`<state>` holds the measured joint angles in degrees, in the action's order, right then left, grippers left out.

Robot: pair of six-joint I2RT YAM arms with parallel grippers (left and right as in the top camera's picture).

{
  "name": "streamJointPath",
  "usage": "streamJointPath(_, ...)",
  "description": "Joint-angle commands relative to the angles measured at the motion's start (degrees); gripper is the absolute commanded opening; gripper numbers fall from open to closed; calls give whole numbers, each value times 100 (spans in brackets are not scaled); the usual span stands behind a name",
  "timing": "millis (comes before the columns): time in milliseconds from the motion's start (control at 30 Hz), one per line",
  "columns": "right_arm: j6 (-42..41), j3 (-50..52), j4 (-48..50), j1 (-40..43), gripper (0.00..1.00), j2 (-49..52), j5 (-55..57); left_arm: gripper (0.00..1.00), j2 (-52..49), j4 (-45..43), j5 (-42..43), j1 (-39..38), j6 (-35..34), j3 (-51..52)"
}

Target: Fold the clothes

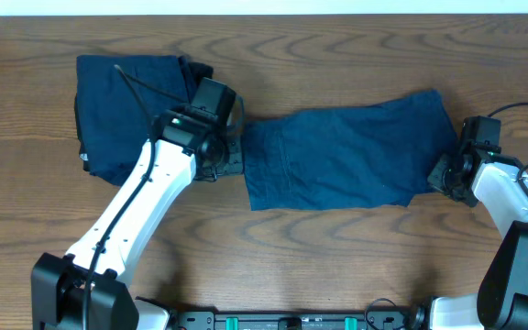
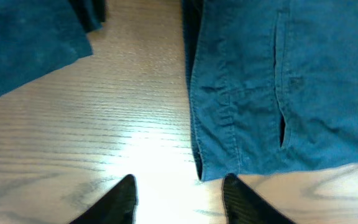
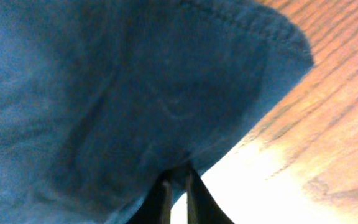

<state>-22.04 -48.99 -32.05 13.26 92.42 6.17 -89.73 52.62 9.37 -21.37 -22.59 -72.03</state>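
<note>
A dark navy garment (image 1: 346, 156) lies spread flat across the table's middle. A second navy garment, a folded bundle (image 1: 126, 110), lies at the back left. My left gripper (image 1: 227, 160) is at the spread garment's left edge. In the left wrist view it is open (image 2: 179, 193), and the garment's (image 2: 291, 93) near hem corner lies just ahead between the fingertips; the bundle (image 2: 23, 43) shows at top left. My right gripper (image 1: 440, 174) is at the garment's right end. In the right wrist view its fingers (image 3: 178, 175) are pinched together on the garment's (image 3: 104, 93) edge.
The wooden table (image 1: 337, 266) has bare surface in front of the garments and behind them. A black cable (image 1: 521, 115) runs near the right arm at the far right edge.
</note>
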Motion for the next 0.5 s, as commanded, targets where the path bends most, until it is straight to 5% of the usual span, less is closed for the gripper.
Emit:
streamJointPath(0, 44, 2, -4, 59, 13, 15, -214, 64, -138, -76, 400, 7, -63, 74)
streamJointPath(67, 44, 2, -7, 55, 14, 15, -216, 72, -234, -310, 400, 9, -61, 94)
streamJointPath(167, 44, 2, -7, 55, 14, 15, -282, 68, -387, -953, 402, 9, -39, 94)
streamJointPath(233, 44, 2, -9, 55, 15, 15, -302, 47, -494, -1305, 407, 7, -44, 94)
streamJointPath(300, 44, 2, -13, 55, 16, 15, -304, 10, -656, -1523, 444, 2, -50, 94)
streamJointPath(467, 42, 2, -20, 55, 15, 15, -308, 6, -1255, -1980, 459, -136, -109, 94)
